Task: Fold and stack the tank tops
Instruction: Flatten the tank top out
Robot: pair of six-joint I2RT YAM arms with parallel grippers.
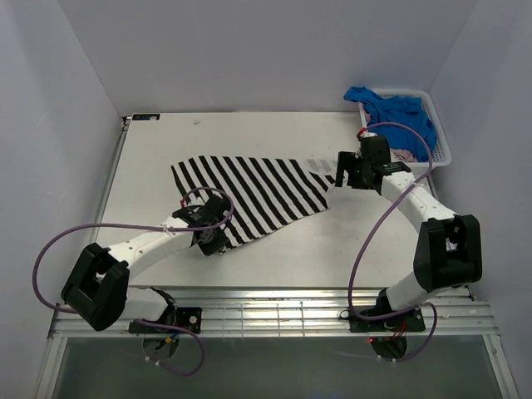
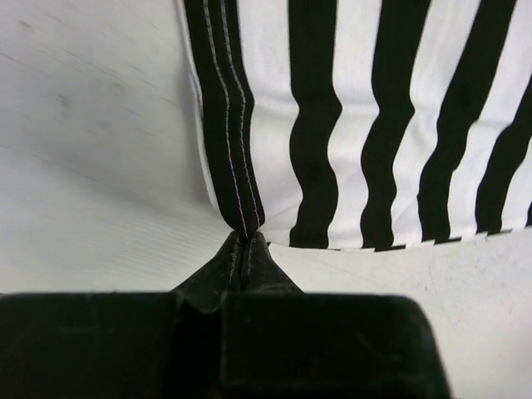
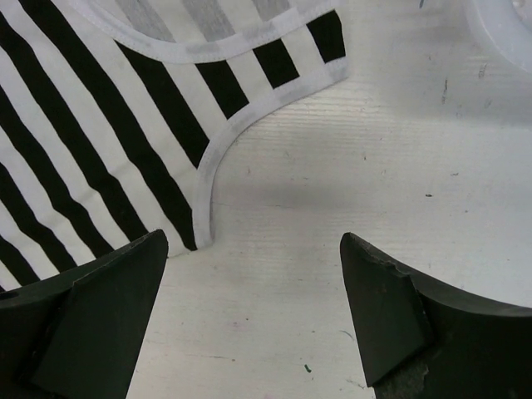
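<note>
The black-and-white striped tank top (image 1: 249, 195) lies spread on the white table. My left gripper (image 1: 218, 241) is at its near hem corner, shut on the black stitched edge (image 2: 237, 166), which is pinched between the fingertips (image 2: 247, 241). My right gripper (image 1: 345, 174) hovers open by the top's far right end. In its wrist view the white-bound armhole and strap (image 3: 208, 166) lie just ahead and to the left of the gripper (image 3: 253, 241), with bare table between the fingers. The blue tank top (image 1: 391, 112) is heaped in the basket, with a bit of pink tank top (image 1: 405, 155) beneath it.
A white lattice basket (image 1: 440, 141) stands at the table's back right corner, close behind my right gripper; its rim (image 3: 499, 25) shows in the right wrist view. Walls enclose the table on three sides. A slatted rail runs along the near edge (image 1: 266, 316).
</note>
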